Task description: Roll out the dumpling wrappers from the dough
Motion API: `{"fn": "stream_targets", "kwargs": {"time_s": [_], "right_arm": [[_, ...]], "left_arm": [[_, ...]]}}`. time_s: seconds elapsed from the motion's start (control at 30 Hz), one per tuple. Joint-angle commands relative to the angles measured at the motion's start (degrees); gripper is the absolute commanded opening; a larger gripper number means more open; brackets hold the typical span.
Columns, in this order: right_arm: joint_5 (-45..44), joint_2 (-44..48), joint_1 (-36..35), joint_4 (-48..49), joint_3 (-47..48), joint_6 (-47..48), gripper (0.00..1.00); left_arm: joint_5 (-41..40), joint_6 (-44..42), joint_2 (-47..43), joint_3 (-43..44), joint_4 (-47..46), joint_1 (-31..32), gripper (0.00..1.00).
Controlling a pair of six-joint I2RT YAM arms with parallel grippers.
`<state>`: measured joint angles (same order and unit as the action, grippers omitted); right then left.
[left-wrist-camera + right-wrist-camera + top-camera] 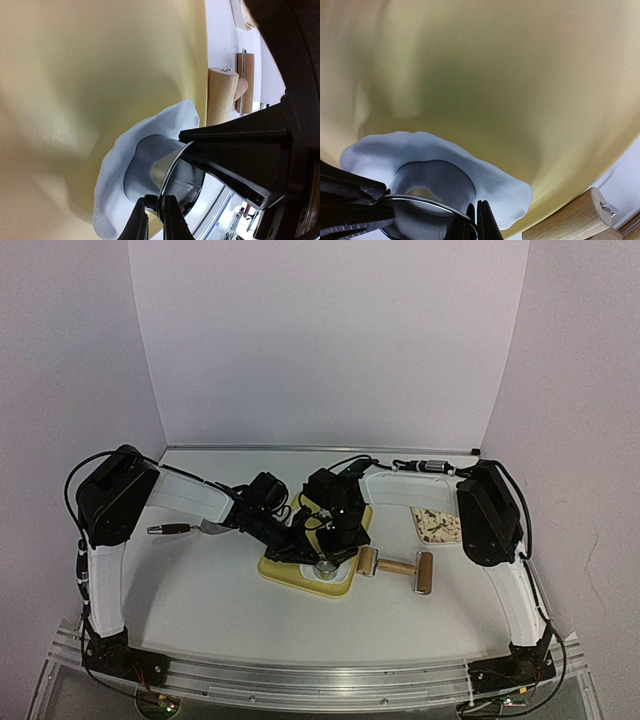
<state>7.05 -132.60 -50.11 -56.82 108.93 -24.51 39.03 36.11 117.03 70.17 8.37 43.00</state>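
A flat sheet of white dough (115, 170) (495, 180) lies near the front edge of the yellow board (285, 573). A shiny ring cutter (192, 182) (432, 202) (323, 567) stands pressed into the dough. My left gripper (156, 200) is shut on the ring's rim, one finger inside and one outside. My right gripper (475, 206) pinches the rim at another spot. In the top view both grippers meet over the board but the dough still shows in front of them. The dumpling wrappers are out of view; the ring partly hides the dough inside it.
A wooden rolling pin (397, 568) lies just right of the board, its handle (221, 95) (570, 220) close to the dough. A small tray with brown specks (436, 525) sits at the right. A dark-handled tool (175, 529) lies at the left.
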Motion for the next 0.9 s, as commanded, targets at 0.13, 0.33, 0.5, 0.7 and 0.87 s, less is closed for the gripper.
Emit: {"fn": "stream_targets", "kwargs": {"time_s": [0.13, 0.33, 0.5, 0.7, 0.87], "right_arm": [[-0.43, -4.53, 0.1, 1.98, -3.97, -1.22, 0.0], [0.82, -4.28, -0.12, 2.8, -6.24, -1.38, 0.0], [3.98, -4.98, -0.18, 4.22, -7.75, -1.31, 0.0], [4.53, -6.27, 0.6, 4.26, -7.29, -1.67, 0.0], [3.31, -6.19, 1.19, 4.17, -7.61, -2.02, 0.0]], "left_arm": [[-6.96, -5.45, 5.1, -2.46, 8.87, 0.59, 0.07], [-8.79, -7.47, 5.97, -3.38, 10.0, 0.65, 0.06], [-9.31, -8.28, 6.31, -3.8, 9.81, 0.89, 0.06], [-9.43, -6.47, 7.18, -3.71, 8.08, 0.93, 0.06], [-10.63, -5.89, 7.77, -4.41, 7.02, 0.88, 0.06]]}}
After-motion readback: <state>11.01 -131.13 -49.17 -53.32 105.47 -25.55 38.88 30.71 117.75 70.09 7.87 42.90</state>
